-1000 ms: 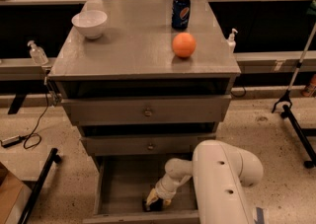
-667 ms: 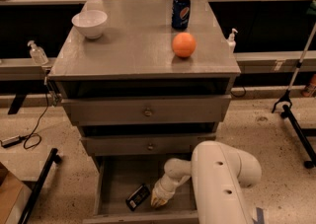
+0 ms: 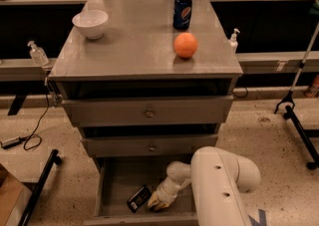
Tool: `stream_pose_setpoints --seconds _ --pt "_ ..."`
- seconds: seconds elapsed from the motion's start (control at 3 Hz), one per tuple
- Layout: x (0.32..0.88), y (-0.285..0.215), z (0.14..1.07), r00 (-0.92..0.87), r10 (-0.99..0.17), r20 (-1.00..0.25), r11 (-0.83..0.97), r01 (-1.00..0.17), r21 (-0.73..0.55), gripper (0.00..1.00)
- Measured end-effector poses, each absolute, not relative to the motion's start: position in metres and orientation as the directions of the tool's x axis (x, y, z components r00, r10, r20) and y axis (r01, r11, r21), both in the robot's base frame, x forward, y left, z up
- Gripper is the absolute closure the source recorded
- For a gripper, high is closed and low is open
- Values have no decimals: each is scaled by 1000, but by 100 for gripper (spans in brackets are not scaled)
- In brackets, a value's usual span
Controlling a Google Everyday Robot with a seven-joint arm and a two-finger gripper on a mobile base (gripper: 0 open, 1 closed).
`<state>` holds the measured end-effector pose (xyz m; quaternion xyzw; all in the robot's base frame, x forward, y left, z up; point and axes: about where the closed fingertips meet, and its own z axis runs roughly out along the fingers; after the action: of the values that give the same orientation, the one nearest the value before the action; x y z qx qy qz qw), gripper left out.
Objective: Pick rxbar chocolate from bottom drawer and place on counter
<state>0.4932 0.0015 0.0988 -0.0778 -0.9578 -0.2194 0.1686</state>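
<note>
Gripper: the robot's two-finger gripper [image 3: 157, 201] is down inside the deep grey metal bottom drawer [image 3: 100, 190], near its front lip. You cannot tell from here how wide it stands.

Bar: the small flat black-wrapped rxbar chocolate [image 3: 139, 198] lies tilted on the drawer floor just beside the gripper. It looks unheld, though the two may be touching.

Risk, grasp: the bar lies flat on smooth metal. If you close off-centre, it will likely skid toward the drawer wall or the front lip rather than lift.

Risk, lift: the grey middle drawer [image 3: 149, 146] overhangs the back of the open tray. If you rise too far back, the wrist or the bar could catch its underside.

Risk, arm: the bulky white arm [image 3: 219, 185] crowds one side of the drawer and hides that wall from you.

Room in drawer: there is bare floor behind the bar and toward the far wall.

Room on counter: the glossy grey metal counter [image 3: 134, 46] has a wide bare front and middle. Steer clear of the round orange [image 3: 185, 45], the blue soda can [image 3: 182, 12] and the white bowl [image 3: 90, 23] farther back.
</note>
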Motion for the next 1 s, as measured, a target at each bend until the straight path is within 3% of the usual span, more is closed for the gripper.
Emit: stream_pose_setpoints --seconds 1.0 --pt "493 1 118 -931 75 357 892 223 394 0"
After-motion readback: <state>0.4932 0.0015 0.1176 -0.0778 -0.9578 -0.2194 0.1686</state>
